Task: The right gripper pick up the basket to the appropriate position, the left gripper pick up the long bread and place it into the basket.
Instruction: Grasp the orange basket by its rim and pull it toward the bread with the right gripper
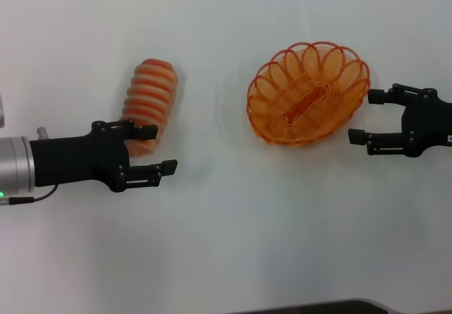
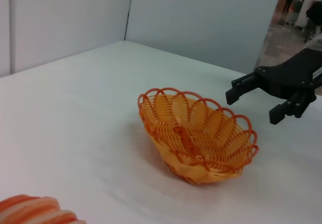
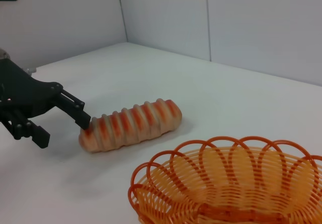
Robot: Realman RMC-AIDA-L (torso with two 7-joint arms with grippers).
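Note:
The long bread (image 1: 150,102), ridged orange with cream stripes, lies on the white table at the left. My left gripper (image 1: 159,149) is open at the bread's near end, with one fingertip (image 1: 150,132) at that end and the other to the side of it. The right wrist view shows the bread (image 3: 131,125) and the left gripper (image 3: 63,129). The orange wire basket (image 1: 282,81) stands empty at the right. My right gripper (image 1: 362,116) is open just right of the basket, apart from its rim. The left wrist view shows the basket (image 2: 196,133) and the right gripper (image 2: 253,105).
The white table (image 1: 226,222) is bare between the bread and the basket. Its front edge (image 1: 318,307) shows dark at the bottom of the head view. Pale walls (image 3: 166,17) stand behind the table in the wrist views.

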